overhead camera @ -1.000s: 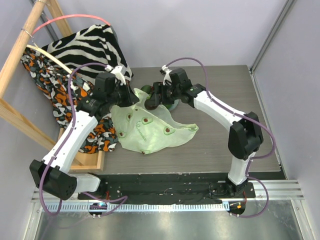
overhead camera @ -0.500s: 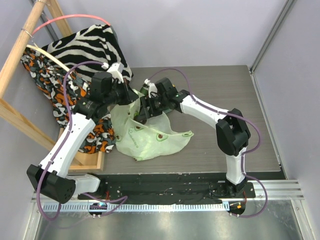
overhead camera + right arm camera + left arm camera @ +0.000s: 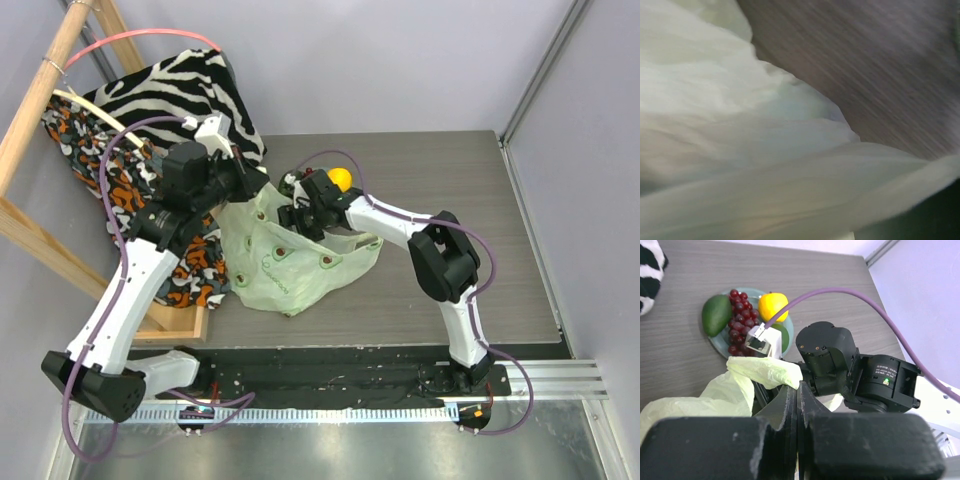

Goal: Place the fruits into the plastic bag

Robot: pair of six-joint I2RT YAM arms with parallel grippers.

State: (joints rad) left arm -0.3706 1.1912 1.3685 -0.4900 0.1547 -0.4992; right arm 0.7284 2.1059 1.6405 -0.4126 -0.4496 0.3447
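The pale green plastic bag (image 3: 290, 265) stands bunched up on the table, one edge lifted. My left gripper (image 3: 250, 187) is shut on that edge; in the left wrist view a fold of the bag (image 3: 765, 371) sits at the closed left gripper (image 3: 800, 386). My right gripper (image 3: 298, 215) reaches down into the bag's mouth, and its jaws are hidden. Bag plastic (image 3: 765, 150) fills most of the right wrist view. On the grey-blue plate (image 3: 715, 341) lie an avocado (image 3: 716, 314), grapes (image 3: 737, 310), a lemon (image 3: 772, 306) and a lime (image 3: 783, 337). From above, the lemon (image 3: 340, 178) shows.
A zebra-striped cloth (image 3: 180, 95) and an orange patterned cloth (image 3: 120, 200) hang over a wooden frame (image 3: 30, 130) at the left. The right arm's black wrist (image 3: 825, 352) crosses just in front of the plate. Bare table (image 3: 460, 200) lies to the right.
The right gripper moved down from over the plate into the bag's mouth. The left gripper pulled the bag edge up and left, so the bag stands taller. The lemon came into view.
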